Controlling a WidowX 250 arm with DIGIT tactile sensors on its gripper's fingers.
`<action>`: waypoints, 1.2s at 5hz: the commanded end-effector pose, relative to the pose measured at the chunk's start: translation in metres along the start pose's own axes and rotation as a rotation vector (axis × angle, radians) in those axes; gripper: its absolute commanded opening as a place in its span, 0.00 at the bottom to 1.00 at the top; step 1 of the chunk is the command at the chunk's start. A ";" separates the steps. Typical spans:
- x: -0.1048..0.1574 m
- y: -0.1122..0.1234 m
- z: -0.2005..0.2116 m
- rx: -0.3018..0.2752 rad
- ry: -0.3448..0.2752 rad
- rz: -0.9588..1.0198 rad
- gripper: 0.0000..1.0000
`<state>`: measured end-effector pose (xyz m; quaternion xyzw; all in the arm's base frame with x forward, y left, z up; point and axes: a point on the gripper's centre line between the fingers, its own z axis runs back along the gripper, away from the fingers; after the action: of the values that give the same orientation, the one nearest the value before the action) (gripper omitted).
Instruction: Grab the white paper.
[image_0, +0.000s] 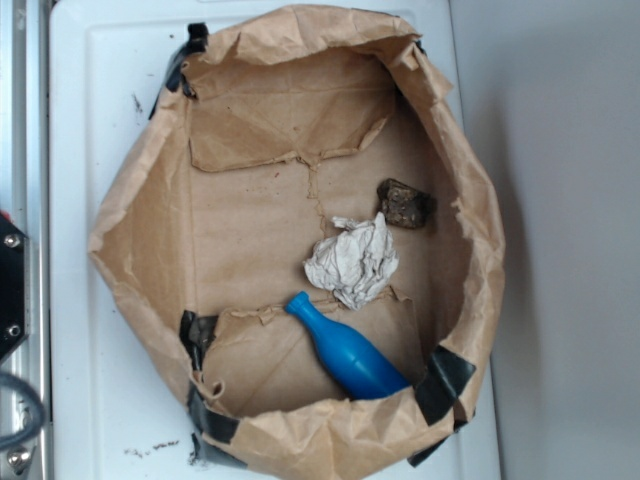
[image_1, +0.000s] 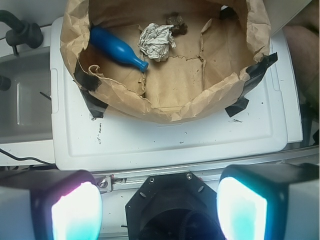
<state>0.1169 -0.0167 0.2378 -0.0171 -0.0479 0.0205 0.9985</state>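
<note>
Only the wrist view shows the gripper (image_1: 159, 210), its two glowing pale fingers (image_1: 75, 212) cut off by the bottom edge, spread wide with nothing between them, hanging outside the big brown paper bag (image_1: 165, 107) above the white tray's (image_1: 165, 142) near rim. Well ahead of the fingers, on the bag's floor, the small crumpled white paper ball (image_1: 156, 42) lies between the blue bottle-shaped object (image_1: 116, 48) and a dark brown lump (image_1: 176, 22), hard to identify. From the exterior view the arm is missing, though the paper (image_0: 353, 261) almost touches the bottle's neck (image_0: 305, 310).
</note>
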 end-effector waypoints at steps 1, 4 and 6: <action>0.000 0.000 0.000 0.000 0.000 0.000 1.00; 0.146 -0.006 -0.031 -0.082 -0.176 0.421 1.00; 0.176 0.016 -0.081 -0.048 -0.123 0.507 1.00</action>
<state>0.2947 -0.0086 0.1553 -0.0441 -0.0738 0.2601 0.9617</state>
